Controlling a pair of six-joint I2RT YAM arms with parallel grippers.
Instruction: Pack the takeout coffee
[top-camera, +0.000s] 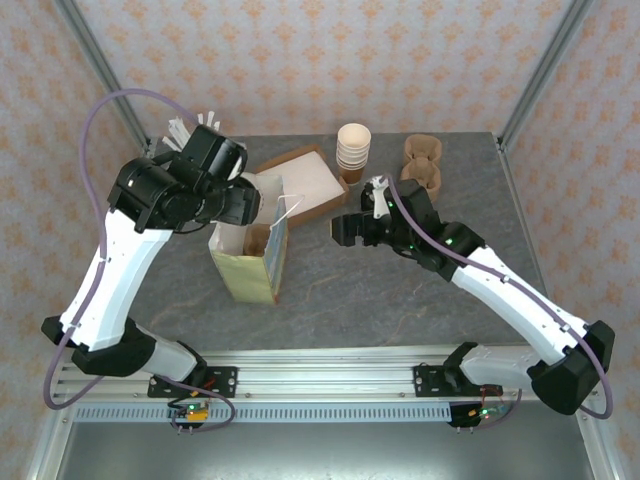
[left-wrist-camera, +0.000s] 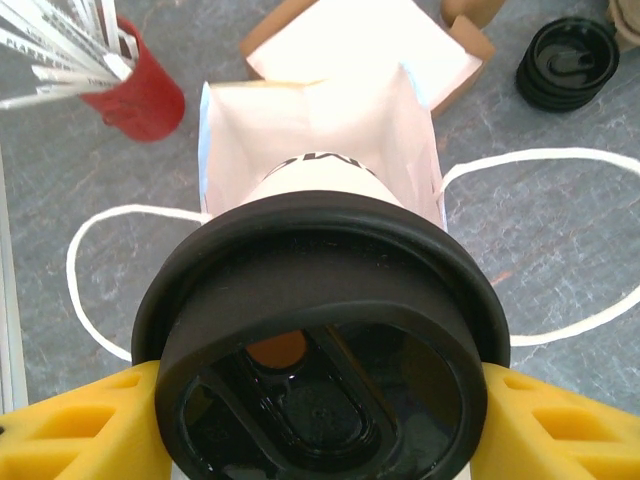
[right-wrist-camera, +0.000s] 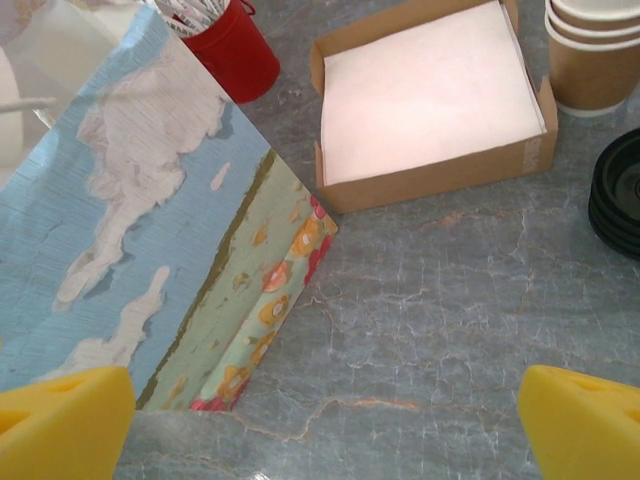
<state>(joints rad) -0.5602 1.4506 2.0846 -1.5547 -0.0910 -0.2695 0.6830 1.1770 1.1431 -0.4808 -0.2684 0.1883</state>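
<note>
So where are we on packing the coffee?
Done: the takeout coffee is lidded and gripped, and the paper bag stands open. In hand: the left gripper holds the cup at the bag's mouth. To do: lower it in and release. The right gripper is open beside the bag, holding nothing.

A grey stone-look table with pale veins lies under the left claw and the right claw and stretches past them to the back wall. That wall, and the side walls out beyond each claw, carry cream paper printed with small orange floral motifs. A slanting metal post rises beyond the left claw, and a matching post beyond the right claw. On the near side of both claws a slotted aluminium rail edges the table, with a dull grey panel past it. The light is bright and even, with soft shadows
</note>
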